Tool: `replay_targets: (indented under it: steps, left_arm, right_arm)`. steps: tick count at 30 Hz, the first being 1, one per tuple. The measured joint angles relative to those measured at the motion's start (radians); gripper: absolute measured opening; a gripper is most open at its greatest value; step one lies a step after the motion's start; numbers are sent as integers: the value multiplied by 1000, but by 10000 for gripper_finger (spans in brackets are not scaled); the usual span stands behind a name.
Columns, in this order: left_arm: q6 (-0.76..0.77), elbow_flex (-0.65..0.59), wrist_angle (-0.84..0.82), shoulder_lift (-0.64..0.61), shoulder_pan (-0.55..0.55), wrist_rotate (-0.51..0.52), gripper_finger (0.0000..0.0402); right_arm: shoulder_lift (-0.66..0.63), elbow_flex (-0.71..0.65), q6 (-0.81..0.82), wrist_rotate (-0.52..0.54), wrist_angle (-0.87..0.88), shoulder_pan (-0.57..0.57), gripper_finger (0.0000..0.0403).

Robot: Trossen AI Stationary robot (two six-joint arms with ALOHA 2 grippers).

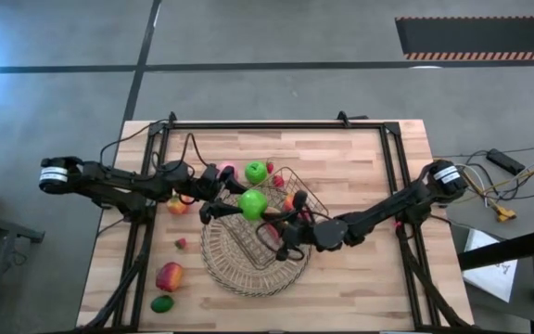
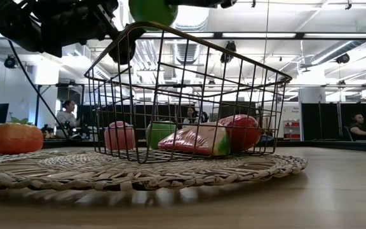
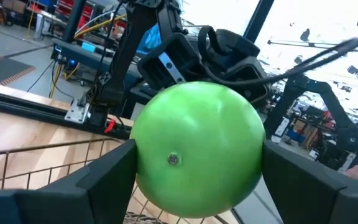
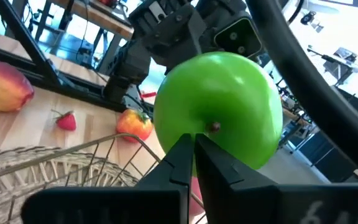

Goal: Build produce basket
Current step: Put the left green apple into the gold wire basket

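- Left gripper (image 1: 239, 206), high view: reaching in from 9 o'clock, clamped on a green apple (image 1: 252, 203) held over the basket (image 1: 311, 199) near table centre. Right gripper (image 1: 281, 234) comes in from 3 o'clock, fingers close under the same apple. A second green apple (image 1: 256, 172) lies on the table at 12 o'clock of the basket; a peach (image 1: 227, 171) is beside it. Mango (image 1: 169, 276) and lime (image 1: 161, 303) lie at 7 o'clock, well apart from the round mat (image 1: 221, 269).
- Low view: basket sits flat on the mat. Inside lie a watermelon slice (image 2: 196, 140) and a red fruit (image 2: 241, 130). Held apple (image 2: 152, 9) hangs above the rim at 12 o'clock.
- Left wrist view: both fingers (image 3: 110, 175) press the apple's sides; wire rim passes just below.
- Right wrist view: right fingers (image 4: 180, 158) together, tips touching the apple's stem end, holding nothing. A strawberry (image 4: 66, 119) and a red-yellow apple (image 4: 133, 124) lie on the wood beyond the basket rim.
- Step, as I judge it: placing this apple in the basket. Next calls for lowering it past the rim into free mesh, then parting the left fingers; the right gripper should back away first. Several fruits remain outside.
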State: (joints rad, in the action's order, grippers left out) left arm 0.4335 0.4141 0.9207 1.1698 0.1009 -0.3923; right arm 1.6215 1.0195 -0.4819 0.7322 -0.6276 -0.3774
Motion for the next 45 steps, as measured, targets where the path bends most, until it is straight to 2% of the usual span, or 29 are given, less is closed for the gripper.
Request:
replay_targets:
  steps: [10, 20, 26, 30, 39, 41, 45]
  left_arm:
    - [1, -3, 10, 0, -1, 2, 293]
    - [-3, -9, 2, 1, -1, 2, 293]
    - [-5, -9, -12, 1, -1, 3, 293]
    - [-5, -9, -16, 1, -1, 3, 293]
    - [-22, -9, -18, 2, -1, 4, 293]
    - [-22, -9, -18, 2, -1, 4, 293]
    - [-22, -8, -18, 2, -1, 5, 293]
  right_arm:
    - [-15, 6, 12, 1, 3, -4, 8]
    - [-16, 6, 101, 4, 78, -19, 8]
    - [-19, 6, 104, 95, 103, -53, 10]
    - [-43, 7, 96, 102, 107, -79, 28]
    - [-57, 7, 37, 98, 88, -78, 106]
    - [-53, 7, 46, 90, 88, -68, 112]
    - [-39, 7, 62, 4, 74, -38, 107]
